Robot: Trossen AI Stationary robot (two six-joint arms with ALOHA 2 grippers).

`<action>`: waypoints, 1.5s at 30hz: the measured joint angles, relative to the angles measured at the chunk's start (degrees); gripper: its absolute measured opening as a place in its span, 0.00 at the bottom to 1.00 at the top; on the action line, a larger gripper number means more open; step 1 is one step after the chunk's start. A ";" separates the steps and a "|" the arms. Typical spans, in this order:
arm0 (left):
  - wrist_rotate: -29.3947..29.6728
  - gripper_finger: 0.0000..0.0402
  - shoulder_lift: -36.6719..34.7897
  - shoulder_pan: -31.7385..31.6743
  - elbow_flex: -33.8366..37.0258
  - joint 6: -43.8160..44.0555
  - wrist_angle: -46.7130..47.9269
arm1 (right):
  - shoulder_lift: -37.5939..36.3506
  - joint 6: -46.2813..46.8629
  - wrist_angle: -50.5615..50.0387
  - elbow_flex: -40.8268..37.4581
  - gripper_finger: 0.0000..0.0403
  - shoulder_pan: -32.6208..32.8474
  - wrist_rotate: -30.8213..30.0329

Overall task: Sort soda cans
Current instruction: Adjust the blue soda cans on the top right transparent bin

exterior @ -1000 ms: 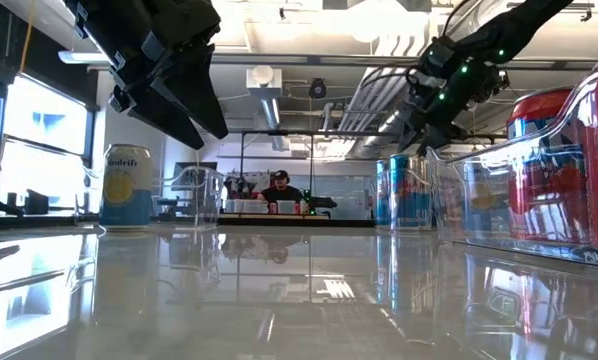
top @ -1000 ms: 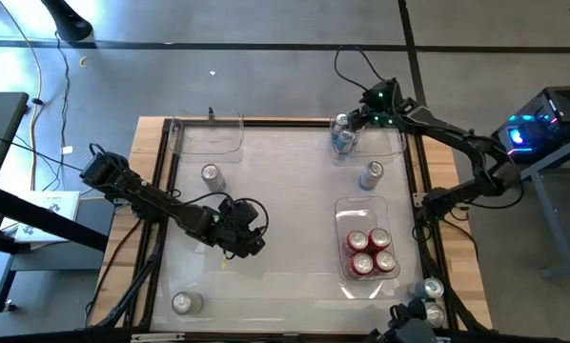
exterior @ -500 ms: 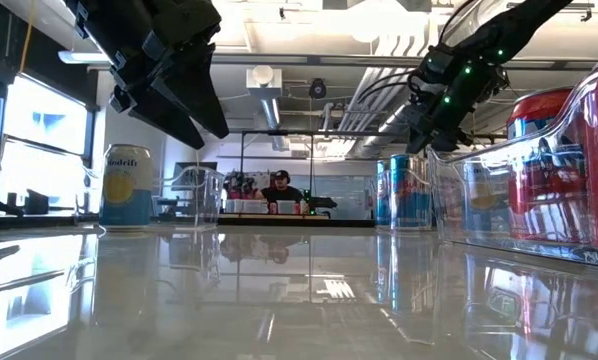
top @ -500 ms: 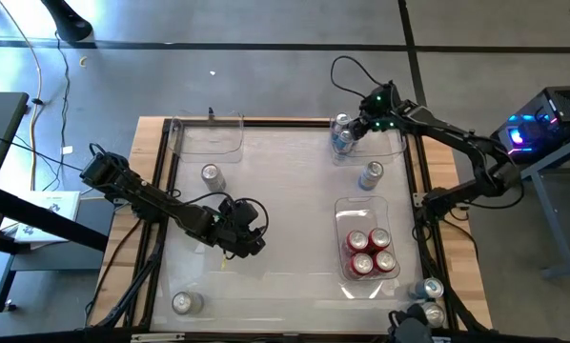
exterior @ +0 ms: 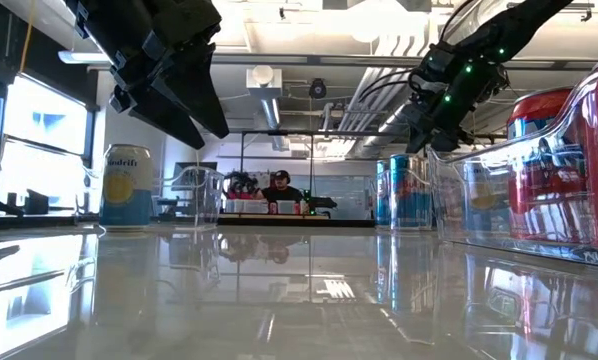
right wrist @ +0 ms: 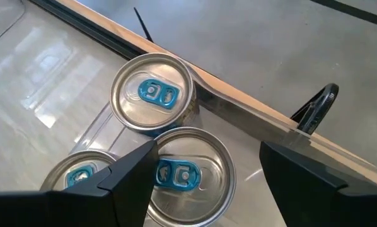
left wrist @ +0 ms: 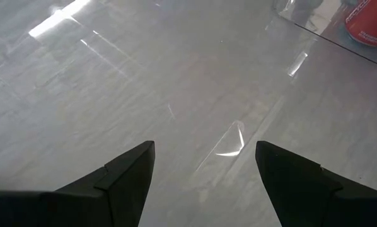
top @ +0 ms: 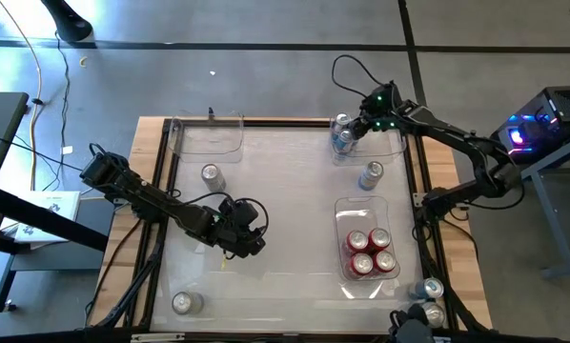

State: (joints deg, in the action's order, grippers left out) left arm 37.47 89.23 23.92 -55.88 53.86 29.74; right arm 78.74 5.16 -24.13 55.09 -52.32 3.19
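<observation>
Glossy table (top: pixel 285 191) | right gripper (top: pixel 359 126) jaws wide above blue cans (right wrist: pixel 152 93) | left gripper (top: pixel 250 240) jaws wide, mid-table

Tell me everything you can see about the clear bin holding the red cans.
The clear bin is a rectangular, see-through container that looks like plastic, sitting flat on the table's right side, near the front. Four red cans with silver tops stand upright, packed together in its front half; the back half is bare. In the low view its glossy wall shows the red cans through it. Neither end effector touches it.
</observation>
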 joint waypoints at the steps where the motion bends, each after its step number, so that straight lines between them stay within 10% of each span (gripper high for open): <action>1: 0.00 0.67 0.02 0.00 0.01 0.00 -0.02 | 0.00 0.20 -0.01 0.00 0.68 0.19 0.05; 45: 0.02 0.67 0.02 0.00 0.00 -0.02 -0.04 | 0.33 3.88 1.22 0.00 0.68 1.76 -3.09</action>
State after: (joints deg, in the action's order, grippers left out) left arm 37.50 89.25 23.92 -55.88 53.84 29.69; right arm 79.07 9.04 -22.92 55.09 -50.57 0.10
